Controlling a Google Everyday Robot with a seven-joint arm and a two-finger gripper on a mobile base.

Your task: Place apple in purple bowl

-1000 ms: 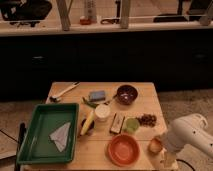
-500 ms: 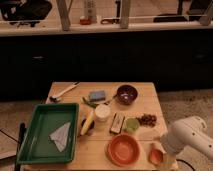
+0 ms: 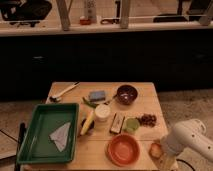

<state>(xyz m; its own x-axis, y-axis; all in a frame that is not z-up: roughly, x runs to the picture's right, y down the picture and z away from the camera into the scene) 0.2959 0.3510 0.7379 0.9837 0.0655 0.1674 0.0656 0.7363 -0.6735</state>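
Observation:
The apple (image 3: 156,148), reddish-orange, sits at the near right corner of the wooden table (image 3: 150,100). My gripper (image 3: 163,150), at the end of the white arm (image 3: 189,138), is right against the apple on its right side and partly hides it. The purple bowl (image 3: 126,93), dark and glossy, stands at the far middle-right of the table, well away from the gripper and apple.
An orange bowl (image 3: 123,149) sits just left of the apple. Grapes (image 3: 147,119), a light-green round object (image 3: 132,125), a dark bar (image 3: 117,123), a white cup (image 3: 102,113), a banana (image 3: 88,122) and a blue sponge (image 3: 97,95) lie mid-table. A green tray (image 3: 35,145) fills the left.
The white arm has come lower and closer over the apple at the table's near right corner. The bowls and other items have not moved.

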